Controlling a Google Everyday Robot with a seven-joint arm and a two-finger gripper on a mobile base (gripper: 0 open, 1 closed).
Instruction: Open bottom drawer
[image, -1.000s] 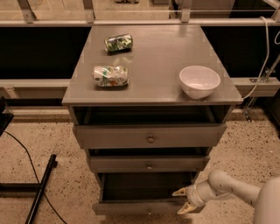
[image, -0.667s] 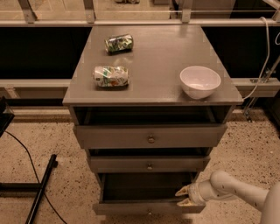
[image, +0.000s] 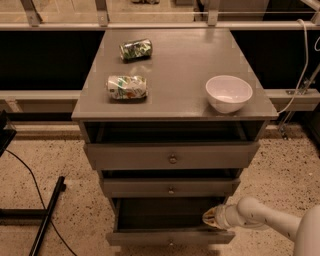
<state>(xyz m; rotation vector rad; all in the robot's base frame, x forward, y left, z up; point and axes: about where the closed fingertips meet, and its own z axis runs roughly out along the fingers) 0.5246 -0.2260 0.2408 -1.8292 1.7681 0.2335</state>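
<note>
The bottom drawer (image: 170, 237) is the lowest of three grey drawers and stands pulled out, its dark plain inside (image: 160, 212) showing above its shallow front panel. My gripper (image: 210, 218) reaches in from the lower right on a white arm (image: 265, 217) and sits at the drawer's right end, just inside its front edge. The middle drawer (image: 171, 188) and the top drawer (image: 172, 157) also stand slightly out.
On the grey cabinet top (image: 175, 95) lie two crushed cans (image: 136, 49) (image: 127, 86) and stands a white bowl (image: 228, 93). A black cable and a black bar (image: 46, 212) lie on the speckled floor at the left. A railing runs behind.
The gripper has drawn in slightly toward the drawer's right end. The drawer looks the same, pulled out.
</note>
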